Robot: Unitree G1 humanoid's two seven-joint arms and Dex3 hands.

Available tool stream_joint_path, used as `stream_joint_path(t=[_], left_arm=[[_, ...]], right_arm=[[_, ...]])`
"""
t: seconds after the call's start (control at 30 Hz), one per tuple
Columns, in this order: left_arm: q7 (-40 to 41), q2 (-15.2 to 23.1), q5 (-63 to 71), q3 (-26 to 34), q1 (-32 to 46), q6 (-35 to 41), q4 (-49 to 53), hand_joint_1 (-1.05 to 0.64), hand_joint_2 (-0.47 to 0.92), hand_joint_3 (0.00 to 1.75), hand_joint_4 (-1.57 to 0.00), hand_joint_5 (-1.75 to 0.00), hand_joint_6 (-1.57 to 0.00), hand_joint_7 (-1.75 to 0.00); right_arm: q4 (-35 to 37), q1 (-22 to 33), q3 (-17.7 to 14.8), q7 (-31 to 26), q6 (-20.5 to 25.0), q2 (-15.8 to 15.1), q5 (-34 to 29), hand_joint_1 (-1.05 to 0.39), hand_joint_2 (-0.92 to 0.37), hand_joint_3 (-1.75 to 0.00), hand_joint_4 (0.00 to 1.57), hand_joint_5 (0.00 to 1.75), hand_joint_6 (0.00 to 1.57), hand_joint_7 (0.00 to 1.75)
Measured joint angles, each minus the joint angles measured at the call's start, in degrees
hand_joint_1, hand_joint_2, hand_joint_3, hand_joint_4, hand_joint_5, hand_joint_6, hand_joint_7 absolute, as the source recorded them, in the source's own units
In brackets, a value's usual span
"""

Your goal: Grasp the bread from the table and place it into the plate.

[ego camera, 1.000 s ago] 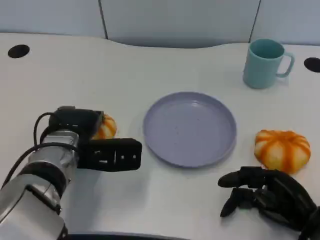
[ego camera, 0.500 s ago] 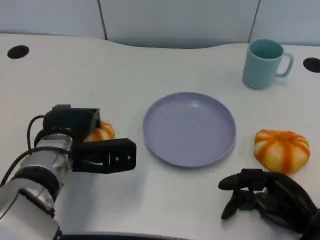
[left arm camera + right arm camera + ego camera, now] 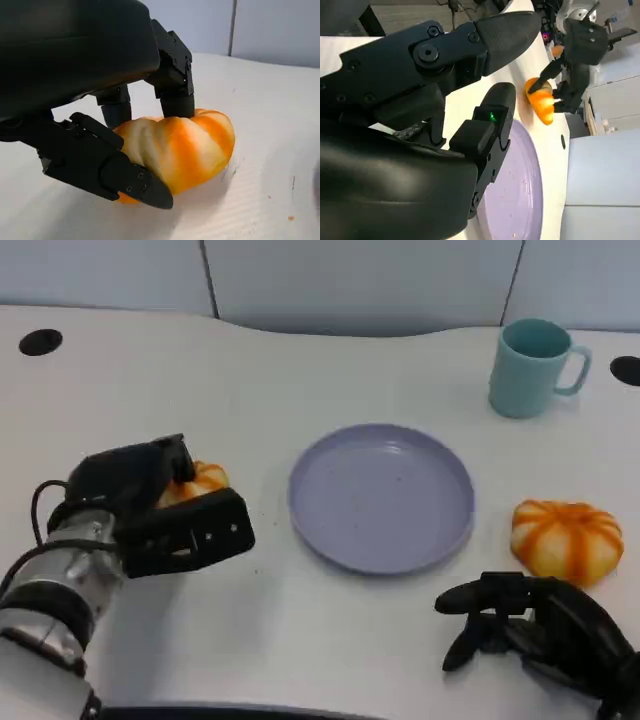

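Since a second ago the left hand (image 3: 165, 515) has turned and closed in on the bread (image 3: 196, 483) at the table's left side; the thumb bar that earlier stuck out flat toward the plate now angles up against the bun's near side, and the black shell has rolled over the top of it. The right hand has barely shifted.

Nearest the robot, the right hand (image 3: 535, 632) rests low on the white table (image 3: 330, 640) at the lower right, its fingers curled loosely inward with nothing between them.

Just beyond it lies a second orange-and-white striped bun (image 3: 566, 539), near those fingers but apart from them, and to the right of the plate.

On the left, the left hand grips the bread: in the left wrist view the thumb (image 3: 107, 167) presses along one lower side of the bun (image 3: 177, 147) while the fingers (image 3: 175, 82) come down on its top and far side. The bread appears to sit on the table surface, well to the left of the plate and not in it.

The lavender plate (image 3: 381, 497) sits at the table's middle, bare of food.

Farthest back, a teal mug (image 3: 532, 367) stands upright at the far right, its handle pointing right.
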Motion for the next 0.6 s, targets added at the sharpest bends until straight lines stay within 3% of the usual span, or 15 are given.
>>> stream_joint_path(t=[0.33,0.6], left_arm=[[0.1,2.4,-1.1,1.0,-1.6,-6.8,-4.5,-0.13,0.89,0.10,-0.70,-1.75,-0.56,-1.75],[2.7,0.7,0.4,-0.2,-4.1,-10.0,-7.7,-0.15,0.90,0.11,-0.76,-1.75,-0.60,-1.75]], right_arm=[[2.9,-1.7,0.3,-0.3,-1.9,-0.3,-1.1,-0.45,-0.92,-0.08,0.72,1.03,0.92,0.34],[0.4,-1.2,1.0,-0.5,0.8,-0.3,-1.1,-0.44,-0.92,-0.08,0.70,1.08,0.90,0.36]])
